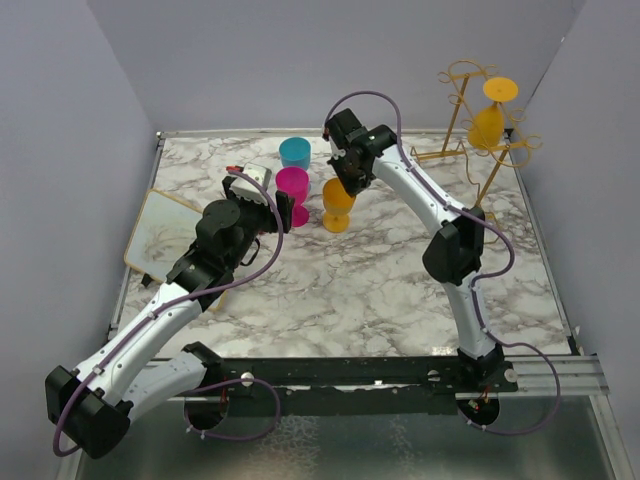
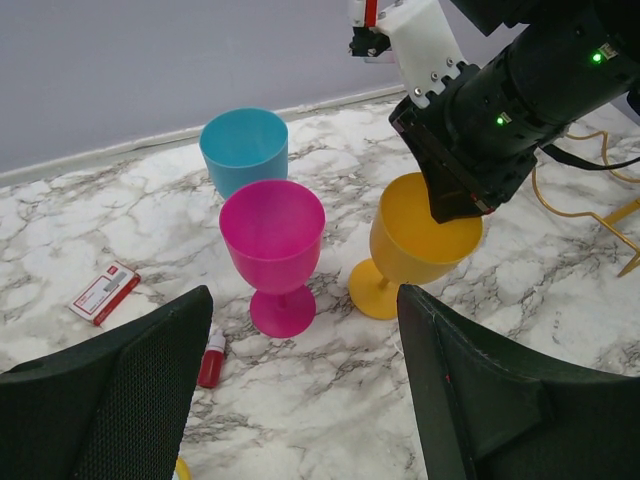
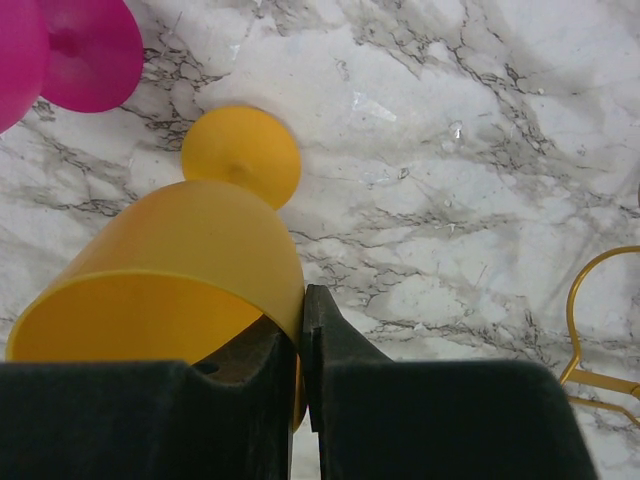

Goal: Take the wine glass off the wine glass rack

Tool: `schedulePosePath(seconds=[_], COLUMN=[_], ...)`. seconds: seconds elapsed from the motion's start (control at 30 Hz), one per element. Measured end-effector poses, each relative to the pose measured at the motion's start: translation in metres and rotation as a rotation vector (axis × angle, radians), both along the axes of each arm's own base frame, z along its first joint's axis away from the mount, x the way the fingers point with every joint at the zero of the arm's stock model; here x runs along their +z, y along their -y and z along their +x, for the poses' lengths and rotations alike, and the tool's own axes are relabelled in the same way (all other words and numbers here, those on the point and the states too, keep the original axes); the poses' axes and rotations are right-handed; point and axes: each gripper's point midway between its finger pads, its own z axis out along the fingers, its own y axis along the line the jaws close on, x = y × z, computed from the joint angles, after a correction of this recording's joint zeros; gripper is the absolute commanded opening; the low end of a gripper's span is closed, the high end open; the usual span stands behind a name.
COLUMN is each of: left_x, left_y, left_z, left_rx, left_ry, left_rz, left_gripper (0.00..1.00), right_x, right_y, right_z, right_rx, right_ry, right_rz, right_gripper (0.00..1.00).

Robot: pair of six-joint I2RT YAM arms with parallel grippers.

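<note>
The gold wire wine glass rack (image 1: 468, 110) stands at the back right with one yellow wine glass (image 1: 489, 118) hanging upside down on it. My right gripper (image 1: 343, 170) is shut on the rim of a second yellow wine glass (image 1: 338, 204), which stands upright on the marble table; one finger is inside the cup, one outside (image 3: 340, 350). This glass (image 3: 190, 270) is at the lower left of the right wrist view and also shows in the left wrist view (image 2: 415, 240). My left gripper (image 1: 285, 210) is open and empty, just in front of the pink glass (image 2: 273, 250).
A pink glass (image 1: 293, 192) and a blue cup (image 1: 296, 152) stand left of the held glass. A small red bottle (image 2: 211, 358) and a red-white box (image 2: 104, 293) lie near the left fingers. A gold-rimmed tray (image 1: 160, 238) lies at the left edge. Walls enclose the table.
</note>
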Motion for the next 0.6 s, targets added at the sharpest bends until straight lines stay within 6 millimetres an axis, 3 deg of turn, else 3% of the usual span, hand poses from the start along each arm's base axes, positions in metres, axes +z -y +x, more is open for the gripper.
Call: schedulePosePath(seconds=[0.27, 0.5, 0.6], left_x=[0.0, 0.0, 0.0], left_y=[0.002, 0.002, 0.002], left_z=[-0.001, -0.001, -0.001], left_rx=[-0.007, -0.007, -0.007], left_ry=[0.0, 0.001, 0.0], left_rz=[0.001, 0.001, 0.002], left_gripper=[0.77, 0.77, 0.77], right_x=[-0.011, -0.016, -0.015], right_y=[0.006, 0.006, 0.008], right_z=[0.015, 0.027, 0.029], right_rx=[-0.029, -0.037, -0.041], right_ry=[0.012, 0.02, 0.024], right_rz=[-0.034, -0.03, -0.028], right_gripper=[0.14, 0.46, 0.53])
